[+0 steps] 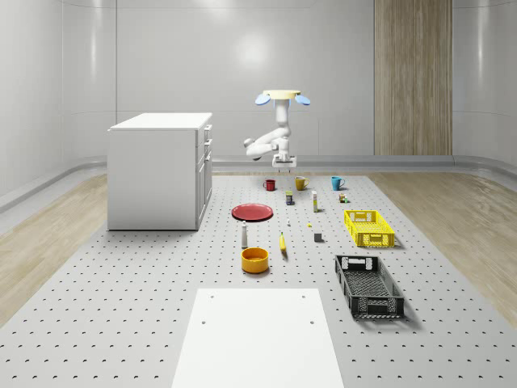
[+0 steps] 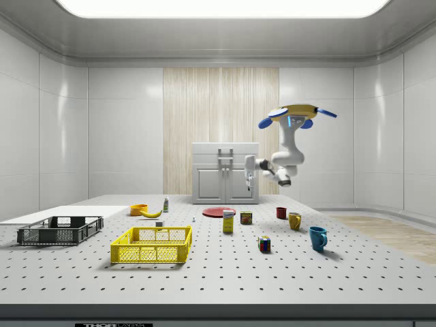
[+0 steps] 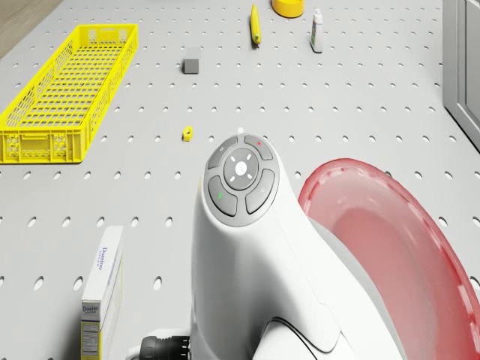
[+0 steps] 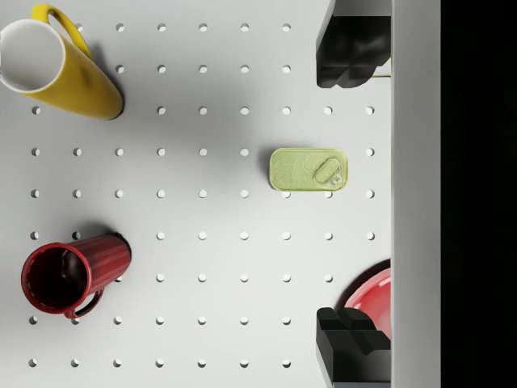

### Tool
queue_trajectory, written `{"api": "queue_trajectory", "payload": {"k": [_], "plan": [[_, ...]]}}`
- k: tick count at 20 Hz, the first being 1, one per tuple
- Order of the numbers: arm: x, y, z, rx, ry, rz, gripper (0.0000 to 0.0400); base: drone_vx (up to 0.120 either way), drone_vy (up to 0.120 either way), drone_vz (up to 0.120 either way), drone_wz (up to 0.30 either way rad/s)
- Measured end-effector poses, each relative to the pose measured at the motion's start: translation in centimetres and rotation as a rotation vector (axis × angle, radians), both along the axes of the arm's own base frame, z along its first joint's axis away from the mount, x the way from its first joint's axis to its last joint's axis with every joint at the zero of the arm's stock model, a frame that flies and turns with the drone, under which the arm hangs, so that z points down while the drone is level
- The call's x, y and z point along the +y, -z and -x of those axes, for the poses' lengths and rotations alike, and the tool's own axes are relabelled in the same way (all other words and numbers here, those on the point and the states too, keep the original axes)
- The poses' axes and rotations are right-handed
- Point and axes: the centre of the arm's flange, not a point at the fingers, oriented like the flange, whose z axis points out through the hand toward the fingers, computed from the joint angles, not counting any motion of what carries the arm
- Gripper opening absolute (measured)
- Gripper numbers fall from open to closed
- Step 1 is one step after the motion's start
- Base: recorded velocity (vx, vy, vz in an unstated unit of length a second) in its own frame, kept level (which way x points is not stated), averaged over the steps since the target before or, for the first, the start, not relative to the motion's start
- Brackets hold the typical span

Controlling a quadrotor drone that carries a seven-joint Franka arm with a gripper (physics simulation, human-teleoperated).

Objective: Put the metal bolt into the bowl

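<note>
A tin [image 4: 308, 170] is seen below the spread gripper [image 4: 351, 198], the drone [image 1: 280, 97] hovering beyond the red plate [image 1: 253, 212].

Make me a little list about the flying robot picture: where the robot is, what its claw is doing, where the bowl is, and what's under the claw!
drone: hovering above the far end of the table, over the mugs
gripper: open, pointing down, holding nothing
under gripper: flat green tin, yellow mug, red mug
bowl: orange, near the banana at the table's near side, far from the gripper
red plate: between the mugs and the bowl
bolt: too small to tell for sure
</note>
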Motion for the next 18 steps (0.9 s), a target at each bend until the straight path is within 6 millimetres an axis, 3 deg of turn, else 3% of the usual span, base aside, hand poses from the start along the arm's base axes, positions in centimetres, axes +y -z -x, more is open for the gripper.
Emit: {"api": "queue_trajectory", "payload": {"k": [14, 18], "plan": [[-0.05, 0.01, 0.0, 0.0, 0.0, 0.006, 0.04, 0.12, 0.0, -0.12, 0.0], [-0.05, 0.01, 0.0, 0.0, 0.0, 0.006, 0.04, 0.12, 0.0, -0.01, 0.0]]}}
